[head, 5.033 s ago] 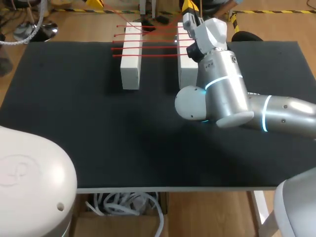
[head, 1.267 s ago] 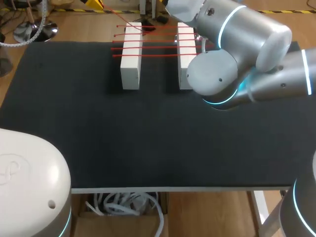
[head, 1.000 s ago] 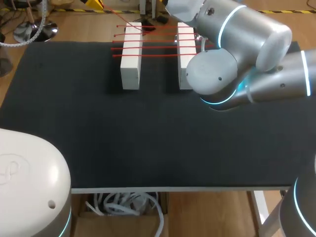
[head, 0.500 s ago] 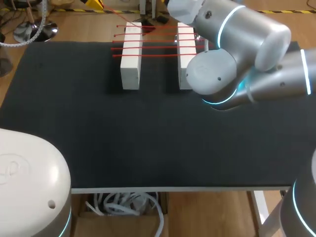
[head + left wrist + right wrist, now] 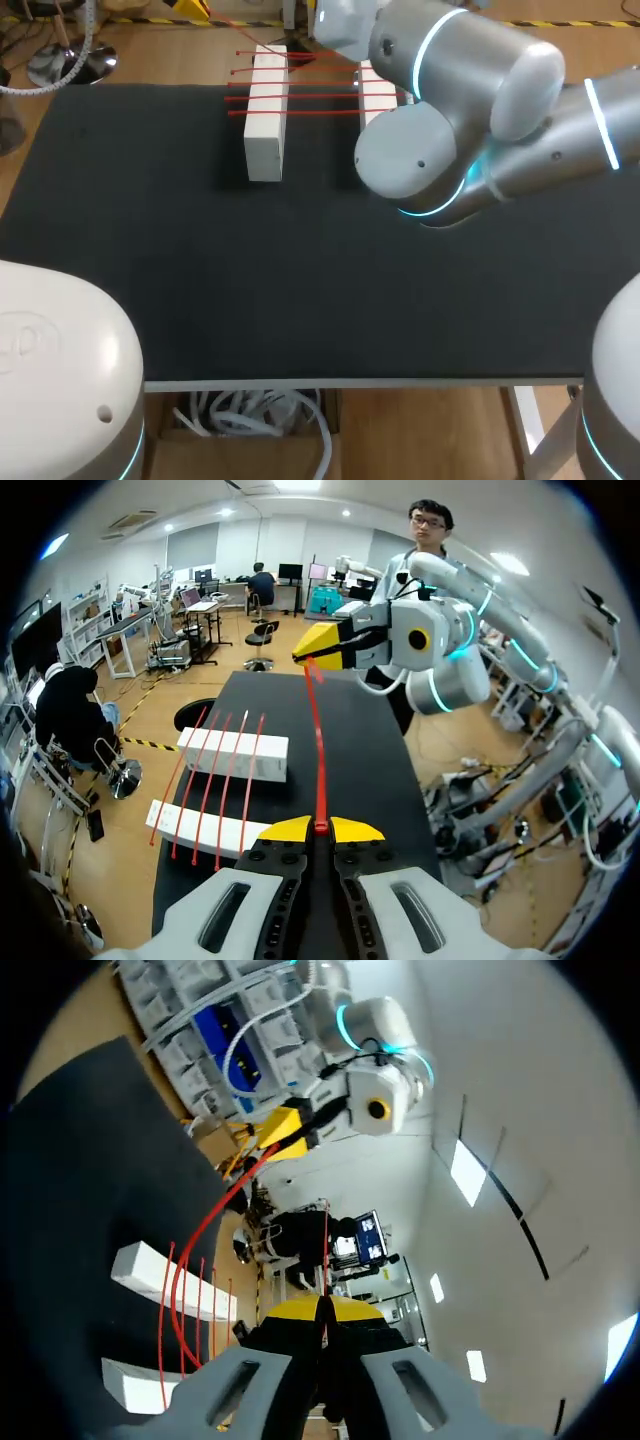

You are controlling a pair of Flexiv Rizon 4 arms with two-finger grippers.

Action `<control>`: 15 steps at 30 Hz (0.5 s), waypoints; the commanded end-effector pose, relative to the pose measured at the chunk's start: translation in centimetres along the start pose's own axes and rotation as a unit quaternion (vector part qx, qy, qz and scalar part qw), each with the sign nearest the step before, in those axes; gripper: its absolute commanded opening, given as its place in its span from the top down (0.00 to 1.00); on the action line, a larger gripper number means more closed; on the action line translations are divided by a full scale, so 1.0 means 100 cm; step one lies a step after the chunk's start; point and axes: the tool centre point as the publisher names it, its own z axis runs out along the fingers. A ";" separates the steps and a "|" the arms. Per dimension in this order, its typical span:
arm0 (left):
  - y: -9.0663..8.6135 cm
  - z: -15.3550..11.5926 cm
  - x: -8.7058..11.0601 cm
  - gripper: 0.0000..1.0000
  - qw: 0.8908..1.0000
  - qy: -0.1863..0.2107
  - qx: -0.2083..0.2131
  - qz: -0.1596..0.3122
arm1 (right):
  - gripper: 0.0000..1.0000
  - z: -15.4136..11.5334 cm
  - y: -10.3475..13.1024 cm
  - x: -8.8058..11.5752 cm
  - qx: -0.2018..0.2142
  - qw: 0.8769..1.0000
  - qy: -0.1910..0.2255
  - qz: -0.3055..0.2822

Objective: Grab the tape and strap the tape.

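The left gripper is pinched closed on one end of a red tape. The right gripper nips the other end just as tightly. The tape stretches between them, raised just beside the two white blocks. Several more red strips lie across the blocks on the black table.

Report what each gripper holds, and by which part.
Both hold the same red tape: the left gripper is shut on one end, the right gripper on the other, with the tape running between them.
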 end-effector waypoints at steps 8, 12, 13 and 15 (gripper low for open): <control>0.000 -0.001 0.000 1.00 1.000 0.001 -0.001 0.000 | 1.00 0.014 0.026 -0.011 0.129 0.983 0.011 -0.132; 0.000 -0.001 0.000 1.00 1.000 0.001 -0.001 0.000 | 1.00 0.017 0.031 -0.019 0.135 0.975 0.007 -0.177; 0.000 -0.001 0.000 1.00 1.000 0.001 -0.001 0.000 | 1.00 0.017 0.032 -0.020 0.137 0.973 0.006 -0.187; 0.000 -0.001 0.000 1.00 1.000 0.001 -0.001 0.000 | 1.00 0.019 0.034 -0.022 0.139 0.969 0.006 -0.205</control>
